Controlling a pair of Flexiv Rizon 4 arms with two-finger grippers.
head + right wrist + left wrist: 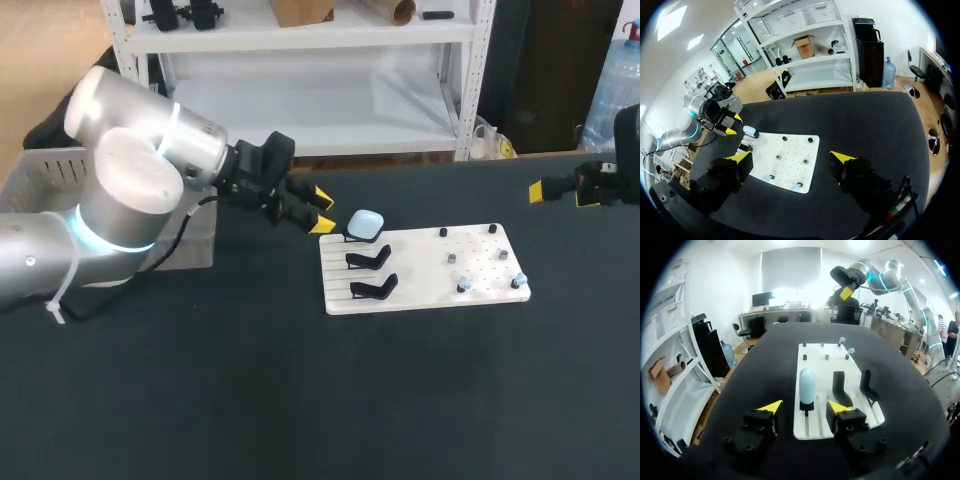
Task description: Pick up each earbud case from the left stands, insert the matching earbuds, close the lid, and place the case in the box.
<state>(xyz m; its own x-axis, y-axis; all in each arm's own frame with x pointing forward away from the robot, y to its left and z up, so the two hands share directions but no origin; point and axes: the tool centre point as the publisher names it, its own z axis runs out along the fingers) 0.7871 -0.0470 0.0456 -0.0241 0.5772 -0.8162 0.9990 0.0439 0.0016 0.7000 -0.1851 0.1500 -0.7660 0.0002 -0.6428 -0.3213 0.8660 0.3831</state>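
Black table [300, 400]: left hand [321, 210] near earbud case [366, 223]

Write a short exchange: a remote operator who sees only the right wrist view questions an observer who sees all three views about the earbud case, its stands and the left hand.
Operator: I can't tell the stands apart from here. How many are empty?
Observer: Two. The head view shows the case on the farthest stand; the middle stand and nearest stand are bare.
Operator: Is the left hand gripping the case?
Observer: No. In the left wrist view the left hand is open, and the case stands upright just ahead of the gap between its fingers, untouched.
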